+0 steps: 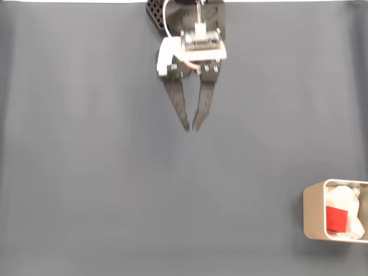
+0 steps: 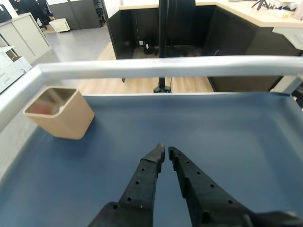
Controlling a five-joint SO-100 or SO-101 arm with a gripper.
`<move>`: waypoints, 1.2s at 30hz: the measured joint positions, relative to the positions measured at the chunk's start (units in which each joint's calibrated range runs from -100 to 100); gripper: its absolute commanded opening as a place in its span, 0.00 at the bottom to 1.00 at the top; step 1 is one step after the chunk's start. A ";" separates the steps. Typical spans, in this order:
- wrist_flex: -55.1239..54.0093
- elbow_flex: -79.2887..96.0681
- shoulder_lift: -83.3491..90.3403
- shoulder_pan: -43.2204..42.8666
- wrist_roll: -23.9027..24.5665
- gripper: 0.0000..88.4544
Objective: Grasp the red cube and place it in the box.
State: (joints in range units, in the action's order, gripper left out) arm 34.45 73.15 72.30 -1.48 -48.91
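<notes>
The red cube point(image 1: 337, 218) lies inside the beige box point(image 1: 313, 210) on white lining, at the lower right of the fixed view. In the wrist view the box point(image 2: 61, 118) stands at the left, with a faint red patch point(image 2: 40, 108) showing inside. My gripper point(image 1: 191, 127) hangs near the top centre of the fixed view, far from the box, its black fingers nearly together and nothing between them. The wrist view shows the gripper point(image 2: 166, 152) with its tips almost touching above the blue mat.
A dark blue-grey mat point(image 1: 115, 172) covers the table. A metal rail point(image 2: 165, 66) runs along the table's far edge in the wrist view, with office furniture beyond. The arm's wrist point(image 1: 190, 17) sits at the top of the fixed view.
</notes>
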 measured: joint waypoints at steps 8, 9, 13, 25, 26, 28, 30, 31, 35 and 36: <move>15.59 24.41 25.36 0.59 0.39 0.00; 16.95 24.95 25.88 0.52 0.44 0.00; 25.22 26.04 26.92 0.59 0.44 0.00; 39.06 26.22 27.62 0.59 0.05 0.00; 39.46 26.22 27.70 0.59 0.15 0.00; 39.86 26.22 27.70 0.59 0.44 0.00; 39.86 26.22 27.70 0.59 0.73 0.00; 39.86 26.22 27.70 0.59 0.78 0.00; 39.86 26.22 27.70 0.59 0.68 0.00; 39.94 26.22 27.70 0.67 0.54 0.00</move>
State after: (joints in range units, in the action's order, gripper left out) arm 74.38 99.37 100.00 -0.82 -48.38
